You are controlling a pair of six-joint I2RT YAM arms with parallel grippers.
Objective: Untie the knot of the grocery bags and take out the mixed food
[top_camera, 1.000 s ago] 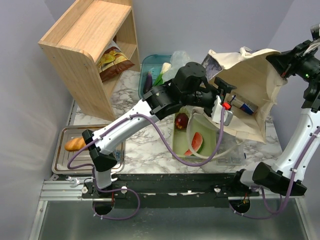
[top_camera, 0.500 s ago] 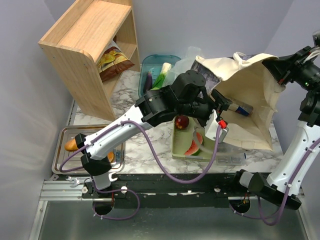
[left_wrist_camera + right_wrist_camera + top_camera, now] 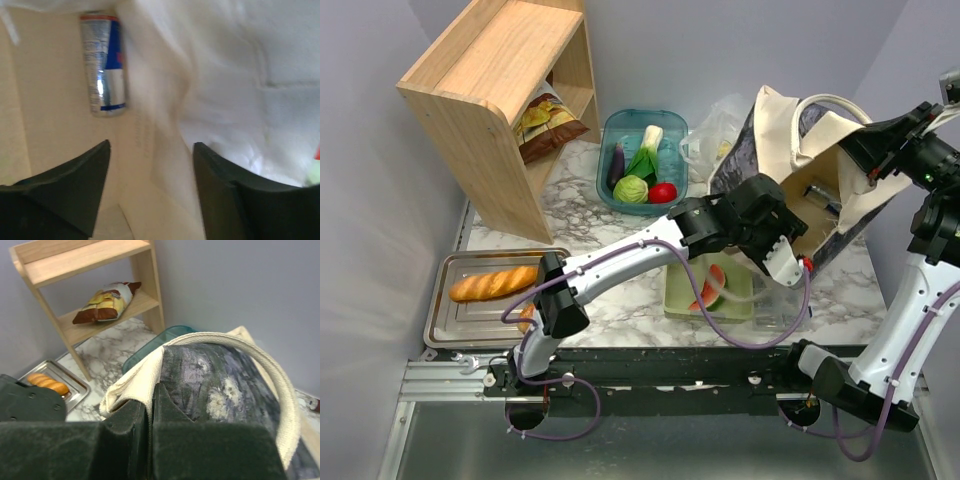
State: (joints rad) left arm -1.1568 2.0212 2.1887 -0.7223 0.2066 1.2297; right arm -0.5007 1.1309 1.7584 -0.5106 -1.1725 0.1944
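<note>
A cream canvas tote bag (image 3: 790,120) with a dark flowered outside stands at the right of the table. My right gripper (image 3: 870,136) is shut on its rim (image 3: 150,371) and holds its mouth up. My left arm (image 3: 760,215) reaches into that mouth, and its gripper shows in the top view. In the left wrist view my left gripper (image 3: 151,146) is open over the cream lining with nothing between its fingers. A blue-silver can (image 3: 102,62) lies ahead of it inside the bag. A translucent plastic grocery bag (image 3: 718,130) sits behind the tote.
A teal basket (image 3: 610,128) holds eggplant (image 3: 617,165), a leafy vegetable (image 3: 646,148), cabbage (image 3: 631,189) and tomato (image 3: 662,193). Watermelon (image 3: 712,288) lies on a green tray (image 3: 680,300). Bread (image 3: 492,283) lies on a metal tray (image 3: 440,330). Chips (image 3: 542,120) sit in the wooden shelf (image 3: 480,70).
My left arm has lowered its gripper into the tote's mouth. The right gripper has pulled the rim sideways, so the tote stands more upright and the teal basket shows.
</note>
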